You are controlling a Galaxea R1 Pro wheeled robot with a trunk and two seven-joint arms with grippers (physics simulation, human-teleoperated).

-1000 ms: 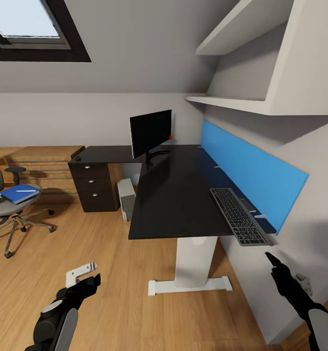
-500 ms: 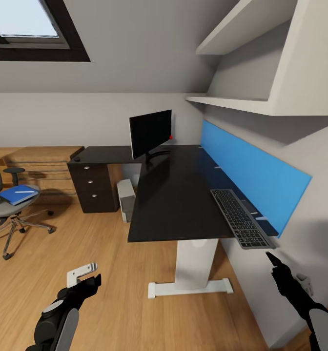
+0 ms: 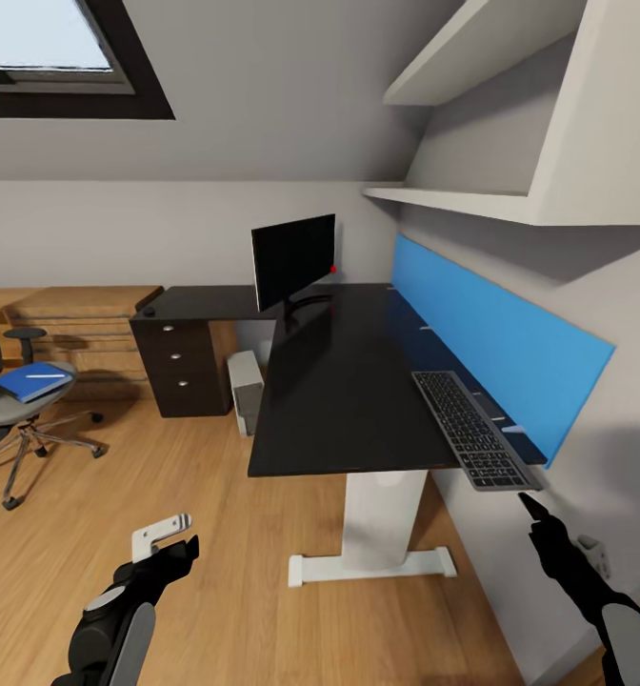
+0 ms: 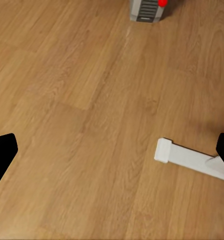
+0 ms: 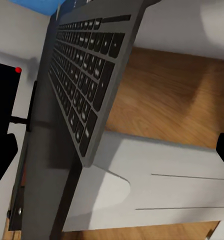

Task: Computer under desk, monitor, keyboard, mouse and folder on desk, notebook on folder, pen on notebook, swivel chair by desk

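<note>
kbd (image 3: 476,441) overhangs desk (image 3: 339,381) edge; key legends unreadable; both arms' fingers spread wide, prob empty.

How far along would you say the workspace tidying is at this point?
Done: monitor on the desk, computer beneath it. In hand: nothing held; the right gripper nears the keyboard, which overhangs the desk's near edge. Left: folder on the swivel chair.
</note>
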